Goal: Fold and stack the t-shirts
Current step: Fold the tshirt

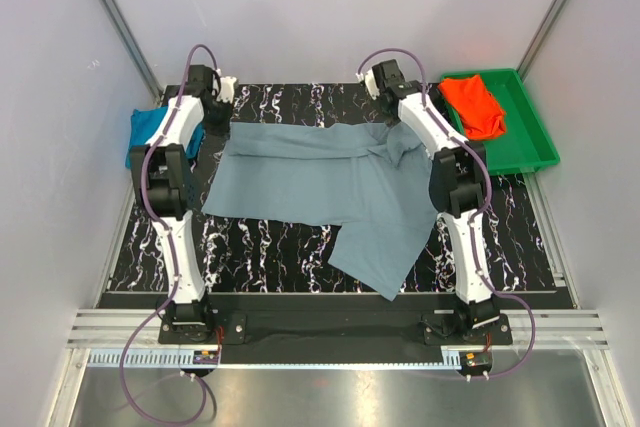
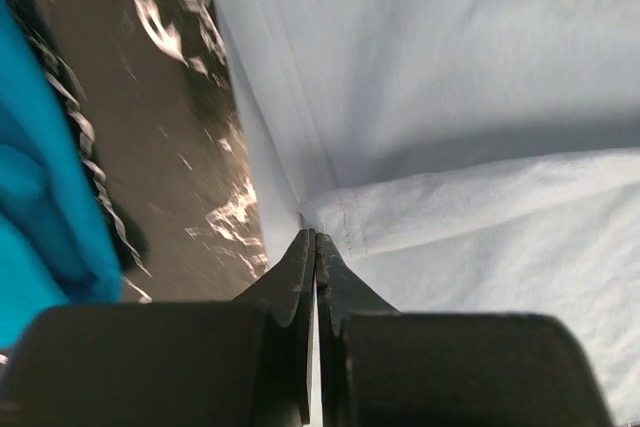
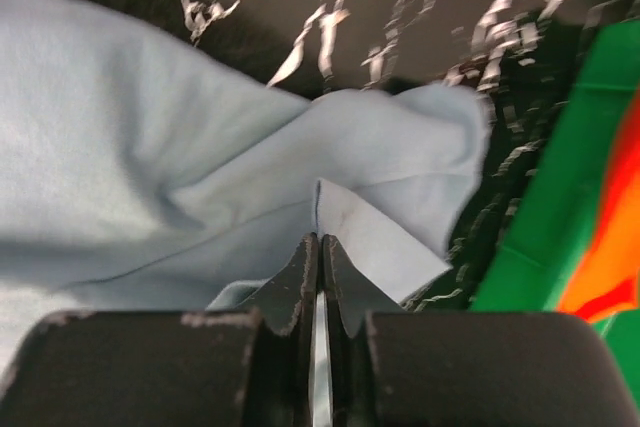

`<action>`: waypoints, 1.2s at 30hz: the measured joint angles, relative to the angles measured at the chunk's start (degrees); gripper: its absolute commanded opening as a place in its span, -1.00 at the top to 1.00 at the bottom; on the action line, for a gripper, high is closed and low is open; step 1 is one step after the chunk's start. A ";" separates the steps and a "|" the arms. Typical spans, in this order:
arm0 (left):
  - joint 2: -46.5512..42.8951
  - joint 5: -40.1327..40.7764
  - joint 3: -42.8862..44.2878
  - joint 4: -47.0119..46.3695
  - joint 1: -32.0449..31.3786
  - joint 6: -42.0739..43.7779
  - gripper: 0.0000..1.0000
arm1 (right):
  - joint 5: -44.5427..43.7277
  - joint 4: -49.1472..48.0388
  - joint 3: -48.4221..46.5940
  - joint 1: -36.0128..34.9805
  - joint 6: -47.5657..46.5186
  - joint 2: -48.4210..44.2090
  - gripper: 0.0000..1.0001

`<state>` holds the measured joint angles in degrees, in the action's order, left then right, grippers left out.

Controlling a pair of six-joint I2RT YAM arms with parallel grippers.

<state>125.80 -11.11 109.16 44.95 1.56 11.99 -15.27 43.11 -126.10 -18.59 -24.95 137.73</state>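
The dusty grey-blue t-shirt (image 1: 310, 172), soft plain cloth, lies spread across the middle of the black, white-veined tabletop (image 1: 260, 247). Its long far edge runs near the far edge of the tabletop, and one loose part trails toward the near edge on the right. It is not folded flat; the cloth bunches and creases toward its far right end.

My left jaws are pressed together with no gap showing. Their tips pinch the hemmed corner of the grey-blue t-shirt at its far left end, near the far left corner of the tabletop. In the left wrist view the stitched hem sits right at the tips, with bare tabletop just to the left.

My right jaws are also nearly closed, with only a thin slit between them. They nip a raised fold of the same shirt at its far right end, where the cloth puckers into a small peak.

The bright teal-blue t-shirt (image 1: 148, 129) lies crumpled at the left edge of the tabletop, just beside my left arm. The orange-red t-shirt (image 1: 475, 105) sits bunched inside the green plastic tray (image 1: 525, 142), which stands at the far right corner.
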 measured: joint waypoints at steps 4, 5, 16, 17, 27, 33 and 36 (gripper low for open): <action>2.47 0.24 6.27 0.87 0.00 0.42 0.99 | -0.79 -0.94 -0.83 0.66 -0.57 -1.75 0.90; 3.06 0.33 7.78 1.27 0.00 0.50 0.99 | -0.96 -1.31 -1.14 0.98 -0.70 -1.97 0.92; 3.78 0.72 10.19 3.28 0.00 2.58 0.99 | -2.10 -0.81 7.26 2.91 -0.39 -10.78 1.00; 3.52 0.76 9.57 3.28 0.00 2.89 0.99 | -2.08 -0.57 8.79 2.89 -0.24 -12.72 1.00; 1.75 0.83 8.87 5.68 0.00 4.87 0.98 | -0.02 1.11 20.09 2.69 3.04 -26.36 1.00; 1.73 0.79 9.53 6.73 0.00 5.53 0.96 | 2.97 2.21 29.51 1.40 5.29 -28.81 1.00; 1.73 0.74 9.53 7.76 0.02 5.88 0.95 | 4.52 2.86 33.94 1.01 5.99 -28.89 1.00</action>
<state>127.52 -10.37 118.69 52.71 1.58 17.87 -10.74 45.98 -92.16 -17.58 -18.96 108.84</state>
